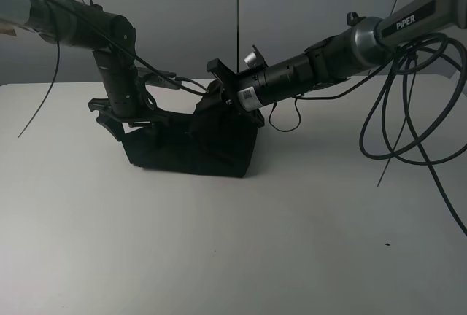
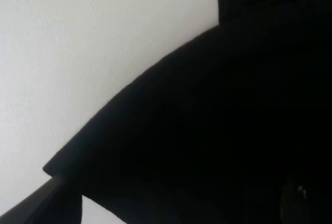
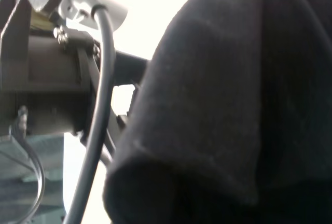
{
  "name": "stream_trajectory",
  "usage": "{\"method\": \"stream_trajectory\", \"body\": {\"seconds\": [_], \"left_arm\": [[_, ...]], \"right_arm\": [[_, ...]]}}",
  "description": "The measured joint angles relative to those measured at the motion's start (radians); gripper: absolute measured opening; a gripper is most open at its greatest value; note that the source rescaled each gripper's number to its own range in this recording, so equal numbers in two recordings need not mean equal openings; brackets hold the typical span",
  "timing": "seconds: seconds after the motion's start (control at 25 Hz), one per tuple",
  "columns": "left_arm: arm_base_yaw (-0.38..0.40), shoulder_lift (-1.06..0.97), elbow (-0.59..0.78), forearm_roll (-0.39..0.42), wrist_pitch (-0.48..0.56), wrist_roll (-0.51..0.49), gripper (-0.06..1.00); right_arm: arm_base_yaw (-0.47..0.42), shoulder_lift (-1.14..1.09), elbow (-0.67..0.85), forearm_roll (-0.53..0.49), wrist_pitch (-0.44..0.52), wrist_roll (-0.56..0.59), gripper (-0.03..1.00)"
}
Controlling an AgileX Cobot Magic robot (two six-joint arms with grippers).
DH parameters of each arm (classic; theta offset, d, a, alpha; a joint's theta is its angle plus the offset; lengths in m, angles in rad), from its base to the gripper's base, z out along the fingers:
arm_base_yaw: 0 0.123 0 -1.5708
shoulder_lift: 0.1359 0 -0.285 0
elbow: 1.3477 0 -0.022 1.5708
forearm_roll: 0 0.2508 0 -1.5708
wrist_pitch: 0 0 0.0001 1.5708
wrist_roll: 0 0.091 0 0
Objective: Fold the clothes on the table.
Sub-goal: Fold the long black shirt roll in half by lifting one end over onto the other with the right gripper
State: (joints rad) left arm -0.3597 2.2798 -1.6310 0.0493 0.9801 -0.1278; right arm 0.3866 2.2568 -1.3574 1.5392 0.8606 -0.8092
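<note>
Black shirt sits on the white tabletop, toward the back and a bit left of centre. It's bunched into a compact, roughly rectangular bundle. No print or label visible from here, just dark cloth. Front edge lies flat on the surface, and the right end stands taller than the left.

L arm drops down at the bundle's left end. Left claw is low, right at the cloth edge, w/ jaws spread wide open and nothing clamped btw them. Its own cam shows mostly black fabric w/ a curved hem against the white top, plus one dark finger in the corner.

R arm reaches in from the right, across to the top of the bundle near its middle. Right claw is buried in the fabric, so the fingertips themselves are hidden. The cloth rises into a peak exactly where it sits, and it looks pinched shut on that fold. Its cam is nearly filled by a draped, rounded fold of the shirt, very close up. Beside that are grey metal hardware and a black cable.

Loose black cables loop down off the R arm over the right side of the tabletop. Grey wall panels behind.
</note>
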Motion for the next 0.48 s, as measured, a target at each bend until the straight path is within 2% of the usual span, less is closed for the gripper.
{"method": "stream_trajectory", "body": {"seconds": [0.16, 0.48], "left_arm": [[0.0, 0.0, 0.0, -0.002, 0.004, 0.002, 0.99], [0.0, 0.0, 0.0, -0.004, 0.006, 0.003, 0.99]], "right_arm": [[0.028, 0.025, 0.0, 0.051, -0.023, -0.063, 0.13], [0.047, 0.061, 0.0, 0.131, -0.055, -0.115, 0.13]]}}
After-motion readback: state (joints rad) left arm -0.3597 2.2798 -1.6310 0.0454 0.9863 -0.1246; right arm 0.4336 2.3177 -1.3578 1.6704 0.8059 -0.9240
